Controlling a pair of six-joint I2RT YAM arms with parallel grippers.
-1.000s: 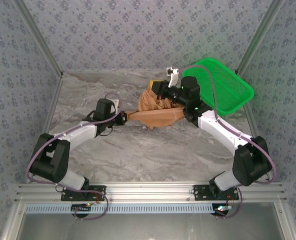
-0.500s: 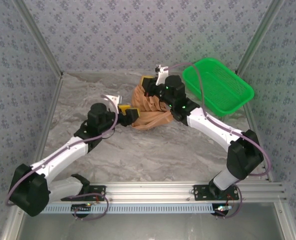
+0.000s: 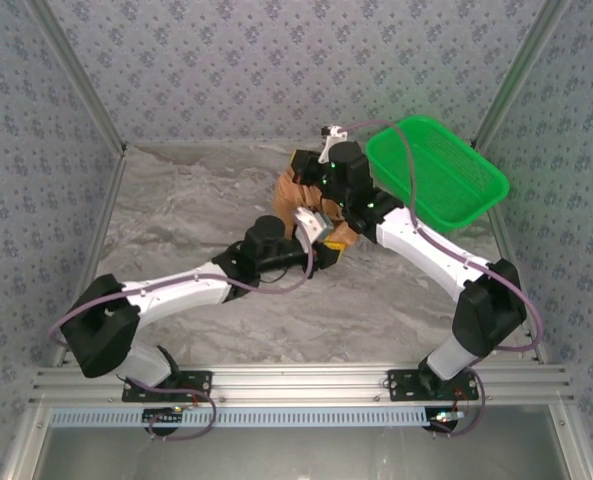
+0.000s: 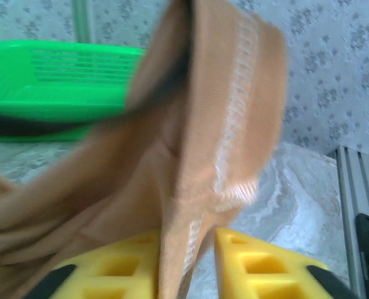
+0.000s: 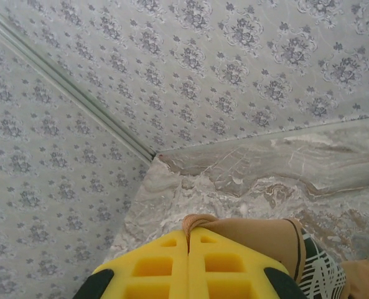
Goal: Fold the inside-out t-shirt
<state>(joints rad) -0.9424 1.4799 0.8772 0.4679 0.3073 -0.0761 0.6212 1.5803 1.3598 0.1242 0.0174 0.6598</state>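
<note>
The bunched t-shirt (image 3: 290, 195) runs far-to-near between the right gripper (image 5: 188, 243), clenched on its far end, and the left gripper (image 4: 185, 261), still open around a seamed hem at its near end.

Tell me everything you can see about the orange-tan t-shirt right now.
The t-shirt is soft, wrinkled orange-tan cloth, bunched up rather than spread flat, at the far part of the marbled table, left of the green basket and not in it. A seam with pale stitching faces outward. That seamed fold runs between the yellow pads of the left tool, which do not yet press it from both sides. The right tool is shut on another edge.
</note>
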